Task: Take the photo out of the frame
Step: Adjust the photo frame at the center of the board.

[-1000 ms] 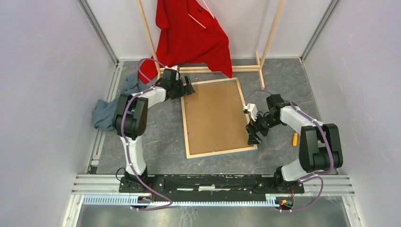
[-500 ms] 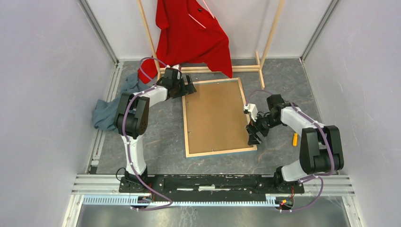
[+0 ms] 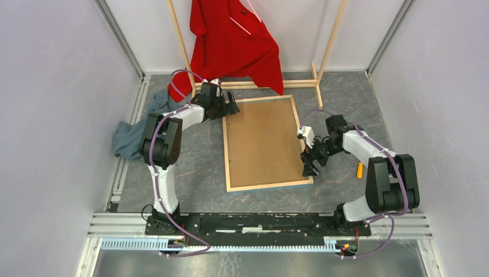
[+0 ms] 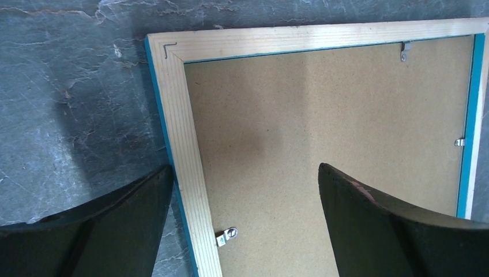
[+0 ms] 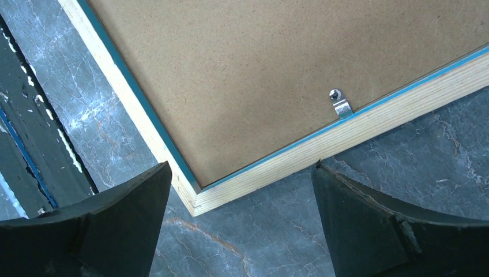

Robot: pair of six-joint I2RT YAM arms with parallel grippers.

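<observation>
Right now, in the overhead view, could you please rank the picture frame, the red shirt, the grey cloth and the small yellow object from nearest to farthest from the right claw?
1. picture frame: its near right corner lies right by the right claw.
2. small yellow object: on the floor to the right.
3. red shirt: hanging at the back.
4. grey cloth: far left.
</observation>
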